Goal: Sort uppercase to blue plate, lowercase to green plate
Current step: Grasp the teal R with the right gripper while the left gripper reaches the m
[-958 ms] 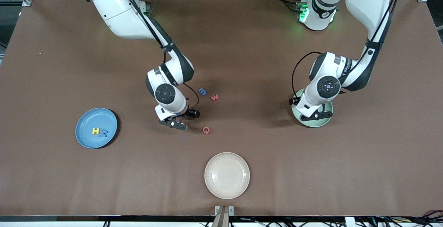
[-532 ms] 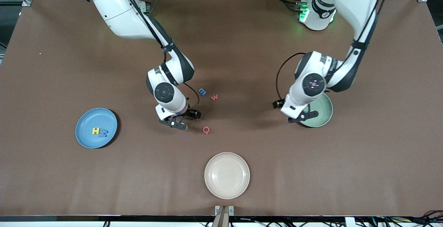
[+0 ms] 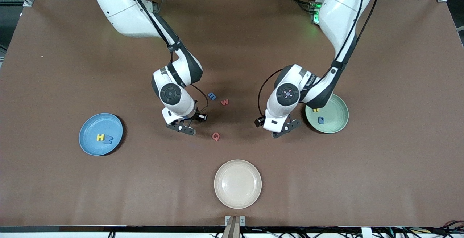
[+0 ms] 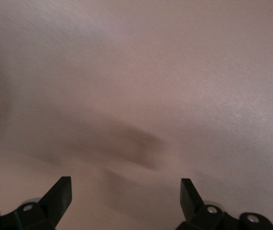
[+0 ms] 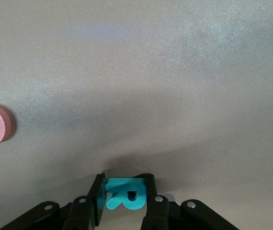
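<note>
Right gripper [image 5: 123, 201] pinching the teal R [image 5: 123, 194] low over the table [image 3: 54, 180], beside the red Q [image 3: 216, 136].

Left gripper [image 4: 126, 191], fingers spread and grasping nothing, is hanging over bare table beside the green plate [image 3: 339, 123], which is carrying two lowercase letters. The yellow H [image 3: 100, 137] and a blue letter [image 3: 108, 140] are lying on the blue plate [image 3: 90, 142]; the blue m [image 3: 211, 95] and red w [image 3: 224, 102] are lying loose near the R.

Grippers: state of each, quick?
Left gripper: open, empty, over bare table beside the green plate.
Right gripper: shut on the teal R, near the red Q.
</note>
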Tool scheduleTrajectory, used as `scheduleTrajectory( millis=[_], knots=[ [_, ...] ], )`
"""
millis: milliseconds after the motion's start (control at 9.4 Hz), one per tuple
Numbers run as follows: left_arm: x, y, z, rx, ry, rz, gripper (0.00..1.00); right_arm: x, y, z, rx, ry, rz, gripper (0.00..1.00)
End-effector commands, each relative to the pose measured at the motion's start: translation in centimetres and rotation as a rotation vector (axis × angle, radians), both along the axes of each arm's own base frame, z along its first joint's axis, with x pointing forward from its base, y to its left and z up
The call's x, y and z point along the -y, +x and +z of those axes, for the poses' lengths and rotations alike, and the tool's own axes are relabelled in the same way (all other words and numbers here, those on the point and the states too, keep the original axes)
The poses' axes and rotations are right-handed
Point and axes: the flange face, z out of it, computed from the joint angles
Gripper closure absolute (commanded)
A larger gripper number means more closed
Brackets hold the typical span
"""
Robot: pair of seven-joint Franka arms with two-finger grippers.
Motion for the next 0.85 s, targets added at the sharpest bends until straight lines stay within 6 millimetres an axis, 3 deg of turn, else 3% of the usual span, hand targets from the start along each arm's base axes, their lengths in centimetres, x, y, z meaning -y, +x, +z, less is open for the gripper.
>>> scheduleTrajectory(
  millis=[0,106,213,426,745],
  knots=[
    [4.0,-0.7,1.8,0.024,-0.034,0.082,0.0,0.9,-0.3,1.8,0.005,0.021,-0.005,1.0],
    [6.2,-1.7,3.0,0.027,-0.043,0.109,0.0,2.0,0.6,2.8,0.02,0.028,-0.001,1.0],
    [8.1,-2.9,3.5,0.019,-0.033,0.142,0.0,4.6,2.2,4.1,0.041,0.037,0.016,1.0],
    [11.0,-5.1,3.9,0.015,-0.039,0.184,0.0,10.8,4.7,5.3,0.025,0.029,0.082,1.0],
    [14.5,-8.7,3.6,0.008,-0.036,0.157,0.0,22.5,7.5,7.2,0.01,0.024,0.207,1.0]
  ],
)
